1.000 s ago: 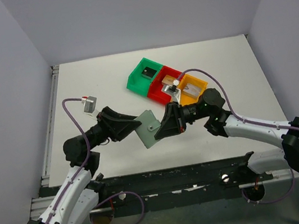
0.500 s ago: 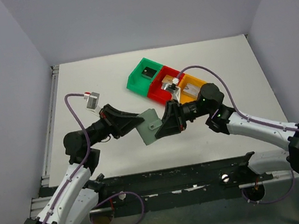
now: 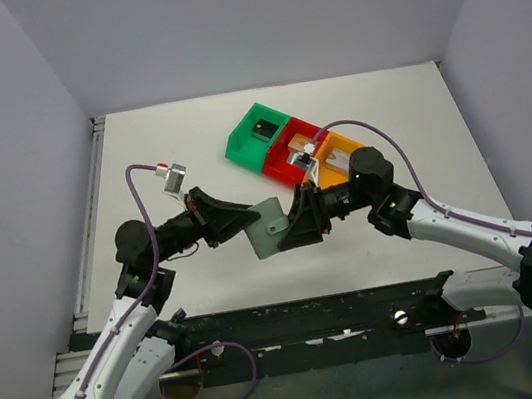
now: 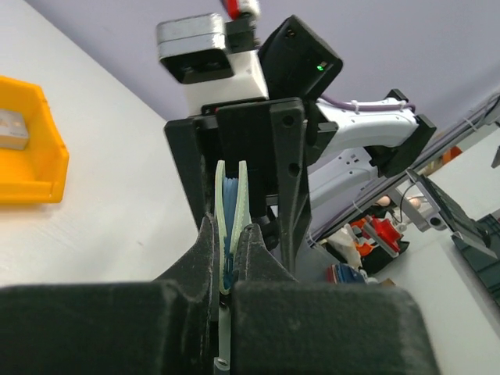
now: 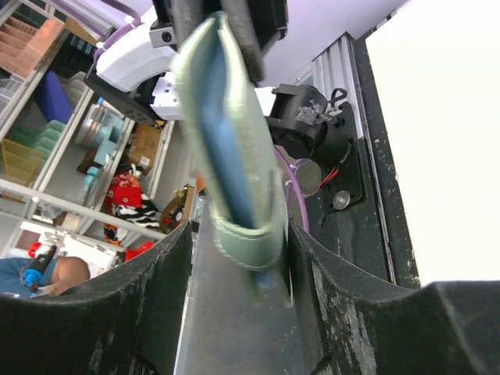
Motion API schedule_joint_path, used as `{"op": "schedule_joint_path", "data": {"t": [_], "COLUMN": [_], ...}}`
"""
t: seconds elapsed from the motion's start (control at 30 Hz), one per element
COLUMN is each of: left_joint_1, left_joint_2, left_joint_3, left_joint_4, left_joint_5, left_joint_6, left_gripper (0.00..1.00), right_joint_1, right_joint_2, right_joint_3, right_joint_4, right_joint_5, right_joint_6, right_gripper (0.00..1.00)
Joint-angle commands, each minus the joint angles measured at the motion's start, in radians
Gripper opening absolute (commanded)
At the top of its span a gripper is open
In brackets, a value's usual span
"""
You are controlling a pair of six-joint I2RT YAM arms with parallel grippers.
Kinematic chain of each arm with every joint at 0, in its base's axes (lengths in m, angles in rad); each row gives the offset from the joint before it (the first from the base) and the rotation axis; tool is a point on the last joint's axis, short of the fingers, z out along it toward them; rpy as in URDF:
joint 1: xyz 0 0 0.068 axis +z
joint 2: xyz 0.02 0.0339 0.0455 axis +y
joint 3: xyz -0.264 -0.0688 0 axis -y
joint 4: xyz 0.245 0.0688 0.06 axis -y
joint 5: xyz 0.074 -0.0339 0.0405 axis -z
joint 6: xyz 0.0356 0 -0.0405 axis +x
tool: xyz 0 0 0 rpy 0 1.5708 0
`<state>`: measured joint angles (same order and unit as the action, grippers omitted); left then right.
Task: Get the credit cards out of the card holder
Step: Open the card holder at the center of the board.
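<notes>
A white table [image 3: 166,144] stands boxed in by plain grey-lilac walls, with a black rail [image 3: 315,315] along its near edge where the two arms are bolted. Toward the far middle sit three open bins in a slanted row, touching one another: a green bin [image 3: 237,146], a red bin [image 3: 303,126] and an orange bin [image 3: 359,148]. A black card [image 3: 262,129] lies in the green bin and a pale tan card [image 3: 341,158] in the orange one. The right arm's wrist camera and purple cable cover part of the red bin, but a tan card can still be seen in it. Nearer than the bins, between the two arms, the card holder [image 3: 269,229] is held up off the table, folded closed, and both wrist views see it edge-on. The left gripper [image 3: 252,220] is clamped tight on the holder's left edge, its fingers [image 4: 205,248] pressed against both panels. The right gripper [image 3: 289,231] meets the holder from the opposite side with its jaws parted around the fold. The right wrist view shows a gap beside the holder [image 5: 226,156] on at least one side. Beyond the table edge, that view takes in cluttered shelves.
</notes>
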<state>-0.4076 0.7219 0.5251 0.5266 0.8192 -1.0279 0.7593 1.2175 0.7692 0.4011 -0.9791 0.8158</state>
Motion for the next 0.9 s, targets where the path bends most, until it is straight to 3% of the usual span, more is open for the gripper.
{"op": "schedule_joint_path", "data": {"t": [0.0, 0.17, 0.57, 0.73, 0.8, 0.87], "left_joint_1": [-0.005, -0.005, -0.022, -0.025, -0.026, -0.027], "left_joint_2": [-0.039, -0.055, -0.033, -0.035, -0.038, -0.042], "left_joint_3": [0.059, 0.076, 0.136, 0.139, 0.135, 0.128], "left_joint_4": [-0.213, -0.293, -0.435, -0.433, -0.422, -0.410], "left_joint_5": [-0.069, -0.124, -0.204, -0.198, -0.189, -0.183], "left_joint_6": [0.124, 0.146, 0.184, 0.186, 0.183, 0.178], "left_gripper": [0.00, 0.00, 0.01, 0.43, 0.49, 0.49], "right_joint_1": [0.006, 0.006, 0.012, 0.014, 0.014, 0.012], "right_joint_2": [-0.039, -0.035, -0.032, -0.035, -0.035, -0.035], "right_joint_3": [0.050, 0.065, 0.087, 0.090, 0.088, 0.087], "right_joint_4": [-0.054, -0.080, -0.168, -0.182, -0.183, -0.179], "right_joint_5": [0.033, 0.056, 0.097, 0.105, 0.106, 0.108], "right_joint_6": [-0.038, -0.043, -0.072, -0.086, -0.084, -0.087], "right_gripper": [0.62, 0.60, 0.26, 0.20, 0.19, 0.18]}}
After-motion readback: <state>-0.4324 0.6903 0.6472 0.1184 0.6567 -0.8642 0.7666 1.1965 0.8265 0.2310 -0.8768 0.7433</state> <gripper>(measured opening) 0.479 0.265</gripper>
